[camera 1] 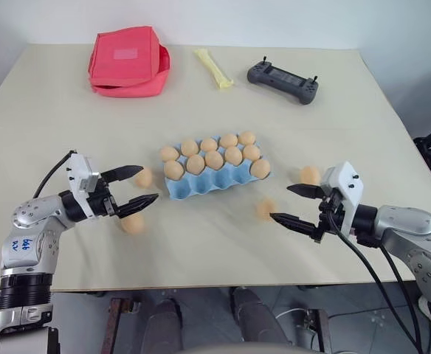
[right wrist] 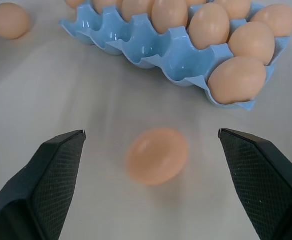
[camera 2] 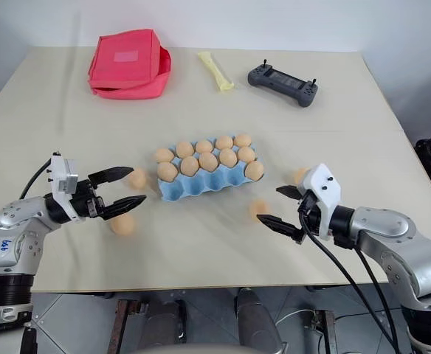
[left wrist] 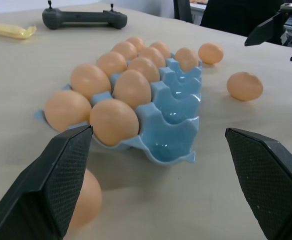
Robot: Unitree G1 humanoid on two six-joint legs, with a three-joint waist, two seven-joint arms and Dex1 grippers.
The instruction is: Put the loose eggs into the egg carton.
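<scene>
A light blue moulded egg carton [camera 1: 217,177], lidless with rows of round cups, sits near the middle of the beige desk [camera 1: 201,96], turned at a slight angle. Eleven smooth tan-orange oval eggs fill its two far rows and one end cup of the near row; the other near-row cups are empty, their glossy blue hollows open to view.

Four loose eggs lie on the desk around it. One egg [camera 1: 143,176] rests just beside the carton's left end, and another egg [camera 1: 132,223] lies nearer the desk's front edge on that side. On the right, a third egg [camera 1: 265,209] lies just in front of the carton's right corner, and a fourth egg [camera 1: 310,175] sits a little farther right.

The left claw [camera 1: 140,186] hovers with its two black fingers spread wide apart, holding nothing, pointing at the carton's left end. The right claw [camera 1: 287,203] likewise has its fingers wide apart and empty, aimed at the third egg.

At the far side lie a red fabric pouch [camera 1: 129,61], a pale yellow strip [camera 1: 214,68] and a dark grey handheld controller [camera 1: 283,80].
</scene>
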